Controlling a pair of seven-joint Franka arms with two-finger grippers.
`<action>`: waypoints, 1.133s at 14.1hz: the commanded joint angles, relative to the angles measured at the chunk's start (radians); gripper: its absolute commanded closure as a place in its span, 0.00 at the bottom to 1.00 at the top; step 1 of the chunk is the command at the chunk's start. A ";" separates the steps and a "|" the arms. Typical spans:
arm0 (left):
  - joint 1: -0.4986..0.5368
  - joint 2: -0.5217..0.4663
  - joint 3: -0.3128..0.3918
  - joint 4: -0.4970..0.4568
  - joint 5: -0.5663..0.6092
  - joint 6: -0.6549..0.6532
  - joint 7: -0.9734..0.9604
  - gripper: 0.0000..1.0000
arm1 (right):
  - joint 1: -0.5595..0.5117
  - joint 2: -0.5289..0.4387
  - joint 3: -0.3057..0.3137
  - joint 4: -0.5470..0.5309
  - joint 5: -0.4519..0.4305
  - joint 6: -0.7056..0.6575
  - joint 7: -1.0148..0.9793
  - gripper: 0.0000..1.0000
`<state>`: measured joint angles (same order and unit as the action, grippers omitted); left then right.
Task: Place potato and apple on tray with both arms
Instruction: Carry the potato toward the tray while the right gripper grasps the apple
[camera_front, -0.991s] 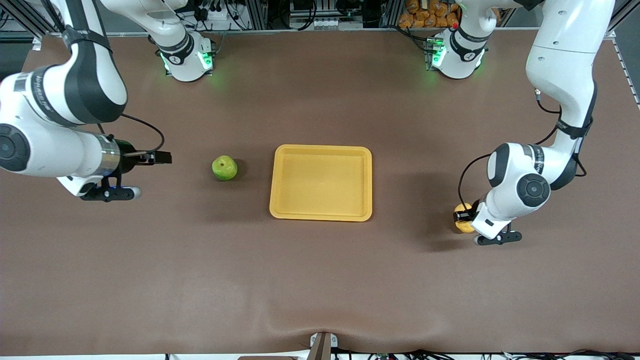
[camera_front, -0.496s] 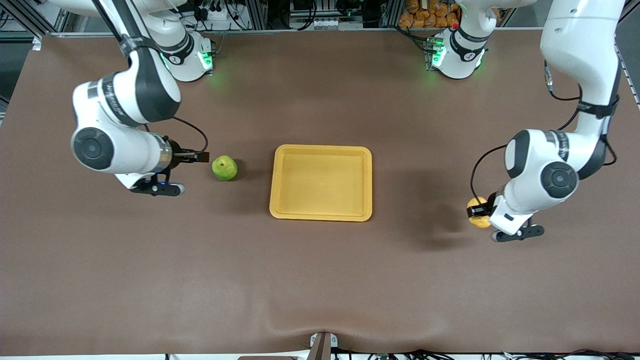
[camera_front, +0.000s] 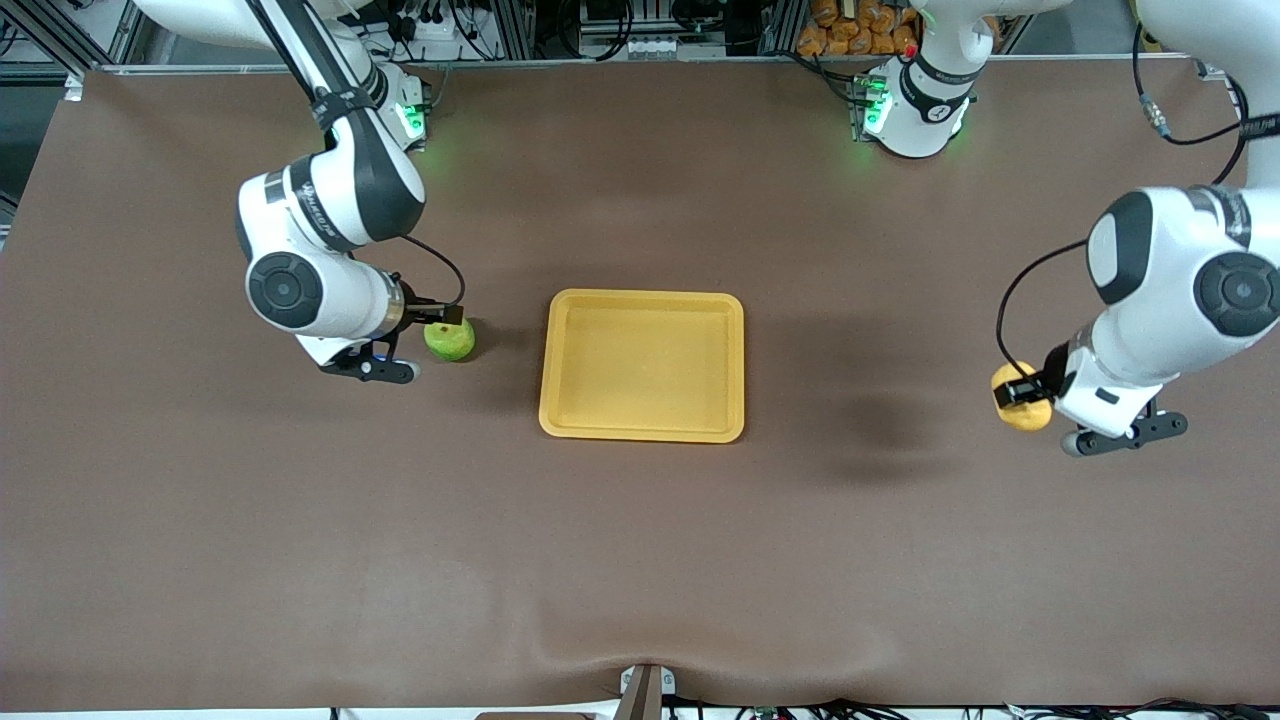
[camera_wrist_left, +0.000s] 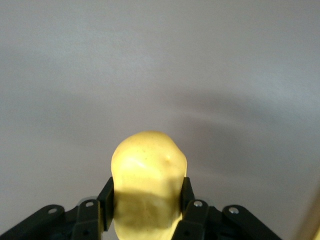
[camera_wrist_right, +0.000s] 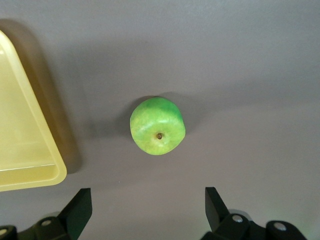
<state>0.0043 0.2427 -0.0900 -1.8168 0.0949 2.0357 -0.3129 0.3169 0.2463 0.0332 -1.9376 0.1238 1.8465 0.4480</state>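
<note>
The yellow-orange potato (camera_front: 1020, 410) hangs above the brown table at the left arm's end, with my left gripper (camera_front: 1021, 392) shut on it. In the left wrist view both fingers press the sides of the potato (camera_wrist_left: 149, 160). The green apple (camera_front: 450, 340) rests on the table beside the yellow tray (camera_front: 642, 297), toward the right arm's end. My right gripper (camera_front: 445, 318) hovers open just over the apple's edge. In the right wrist view the apple (camera_wrist_right: 157, 126) lies ahead of the open right gripper (camera_wrist_right: 148, 200), not between the fingers, and a corner of the tray (camera_wrist_right: 30, 172) shows.
The tray sits mid-table with bare brown cloth (camera_front: 640, 560) all round it. Both arm bases (camera_front: 375, 110) glow green along the table's back edge. A pile of orange items (camera_front: 855, 25) lies past that edge.
The left arm has risen with the potato and carried it toward its own end of the table. The right arm has swung in from the table's end to the apple.
</note>
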 joint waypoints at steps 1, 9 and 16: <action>-0.006 -0.054 -0.068 -0.015 0.019 -0.078 -0.032 1.00 | 0.004 -0.025 -0.006 -0.079 0.010 0.089 0.014 0.00; -0.024 -0.030 -0.322 0.023 0.011 -0.111 -0.368 1.00 | 0.011 -0.015 -0.002 -0.291 0.010 0.401 0.069 0.00; -0.266 0.177 -0.333 0.175 0.089 -0.106 -0.630 1.00 | 0.050 0.019 -0.004 -0.293 0.010 0.480 0.215 0.00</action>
<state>-0.1977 0.3119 -0.4246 -1.7390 0.1214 1.9429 -0.8523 0.3569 0.2478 0.0328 -2.2209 0.1239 2.2822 0.6284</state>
